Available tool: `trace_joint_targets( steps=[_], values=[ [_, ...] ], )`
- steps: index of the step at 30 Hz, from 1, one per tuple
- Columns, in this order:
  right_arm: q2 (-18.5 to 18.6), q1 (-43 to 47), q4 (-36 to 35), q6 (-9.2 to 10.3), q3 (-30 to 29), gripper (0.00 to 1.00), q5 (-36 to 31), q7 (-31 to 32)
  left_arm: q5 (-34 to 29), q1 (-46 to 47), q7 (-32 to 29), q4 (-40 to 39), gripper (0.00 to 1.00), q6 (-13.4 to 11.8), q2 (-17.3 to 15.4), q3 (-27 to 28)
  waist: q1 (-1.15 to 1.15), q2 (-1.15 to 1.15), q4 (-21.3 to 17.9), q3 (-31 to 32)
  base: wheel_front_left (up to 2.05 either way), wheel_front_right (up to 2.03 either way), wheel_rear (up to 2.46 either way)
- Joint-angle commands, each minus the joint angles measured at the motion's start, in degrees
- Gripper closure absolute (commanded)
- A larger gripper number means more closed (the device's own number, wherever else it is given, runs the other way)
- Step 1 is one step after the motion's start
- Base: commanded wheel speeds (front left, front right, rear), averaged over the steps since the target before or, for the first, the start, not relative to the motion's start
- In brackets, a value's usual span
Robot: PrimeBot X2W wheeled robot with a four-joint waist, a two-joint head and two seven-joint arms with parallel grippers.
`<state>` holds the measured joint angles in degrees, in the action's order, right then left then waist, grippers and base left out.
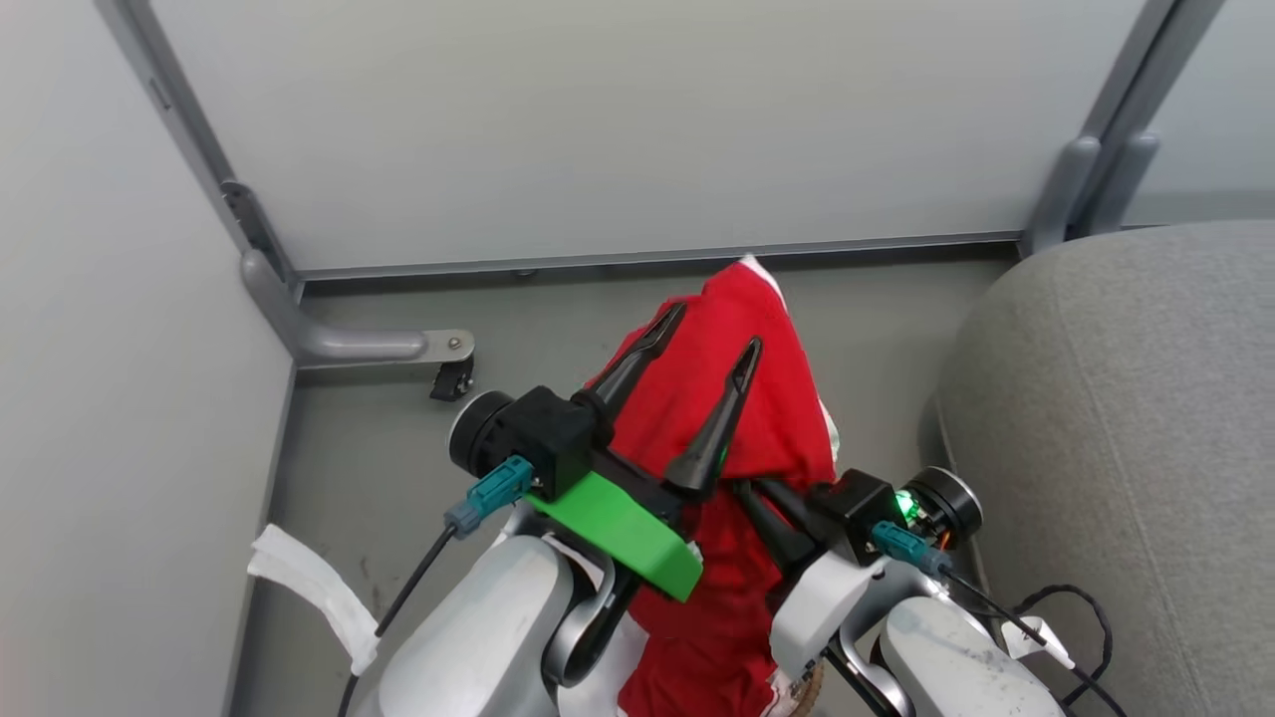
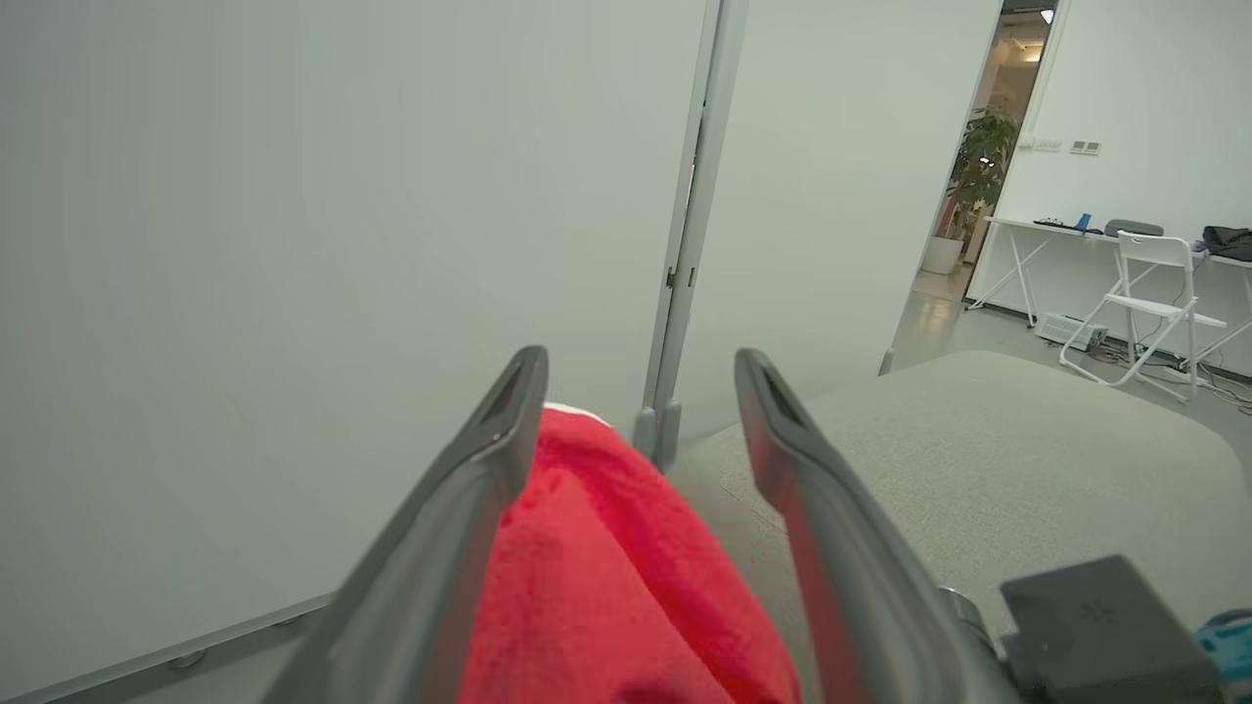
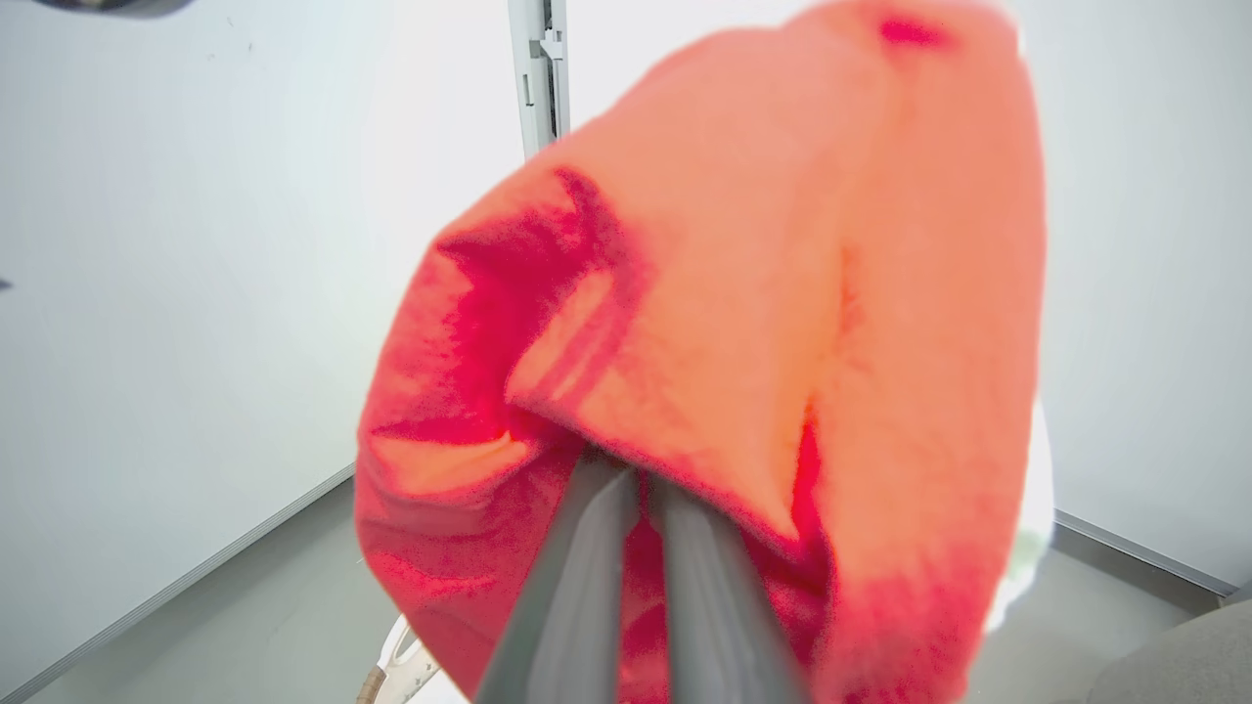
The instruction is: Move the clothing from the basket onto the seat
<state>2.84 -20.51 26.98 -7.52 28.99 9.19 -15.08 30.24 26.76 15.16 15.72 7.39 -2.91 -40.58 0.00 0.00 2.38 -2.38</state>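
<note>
Some clothing (image 1: 782, 398) hangs from right gripper (image 3: 634, 484) beside seat (image 1: 1116, 418).

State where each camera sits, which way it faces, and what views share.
Head view: on the head, looking down at the clothing and the seat; both forearms, the left gripper and the right gripper show.
Left wrist view: on the left wrist, looking along its open fingers past the clothing to the seat.
Right wrist view: on the right wrist, fingers shut on the clothing.
Shared: all three show the clothing.
</note>
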Motion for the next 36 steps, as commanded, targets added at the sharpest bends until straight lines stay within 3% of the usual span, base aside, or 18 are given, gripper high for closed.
trace_joint_targets(
  steps=[1,18,30,36],
  values=[
    [0.15,0.75,-0.86,0.05,0.19,1.00,0.84,-0.13,-1.06,-0.81,-0.01,0.56,0.00,0.04,-0.05,0.61,0.00,0.00,-2.67,0.46,0.00,0.00,0.00],
    [0.15,4.56,-9.19,0.07,-3.45,1.00,1.40,-0.13,-6.59,-3.99,-0.02,4.00,0.00,0.14,-3.18,6.51,0.00,0.00,-22.58,-3.22,0.00,0.00,0.00],
    [0.15,6.97,-13.56,0.07,-5.88,1.00,1.68,-0.13,-6.87,-5.90,-0.03,4.08,0.00,0.15,-4.80,6.36,0.00,0.00,-32.53,-4.39,0.00,0.00,0.00],
    [0.09,8.25,-16.98,0.07,-10.81,1.00,0.19,-0.12,-5.95,-4.10,-0.02,3.97,0.00,0.16,-4.83,3.19,0.00,0.00,-33.45,-5.93,0.00,0.00,0.00]
  ],
)
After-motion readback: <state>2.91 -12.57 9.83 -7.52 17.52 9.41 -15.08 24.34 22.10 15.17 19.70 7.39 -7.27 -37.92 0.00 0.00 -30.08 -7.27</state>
